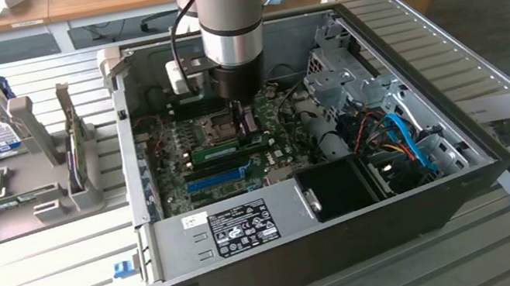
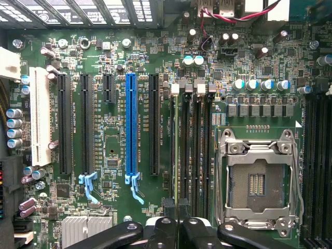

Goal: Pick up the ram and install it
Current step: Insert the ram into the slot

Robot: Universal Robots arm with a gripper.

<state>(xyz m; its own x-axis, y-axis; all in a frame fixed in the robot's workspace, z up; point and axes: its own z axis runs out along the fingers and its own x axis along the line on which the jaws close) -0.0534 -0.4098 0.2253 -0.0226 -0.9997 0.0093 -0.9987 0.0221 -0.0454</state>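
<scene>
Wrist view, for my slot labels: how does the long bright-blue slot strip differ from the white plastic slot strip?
The long bright-blue slot strip is narrow; the white plastic slot strip is clearly wider. The blue one ends in a pale-blue latch; the white one shows none. The blue one lies between black slots; the white one ends the row. Both are empty, parallel and similar in length.

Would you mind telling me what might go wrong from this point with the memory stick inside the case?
1. The ram stands on edge in one of the narrow black memory slots; a slight tilt or offset while pressing might bend it or jam the slot.
2. The open CPU socket lies right beside those slots, uncovered; a slip could damage it.
3. The arm reaches deep into the case, close to loose cables; it might snag them.
</scene>
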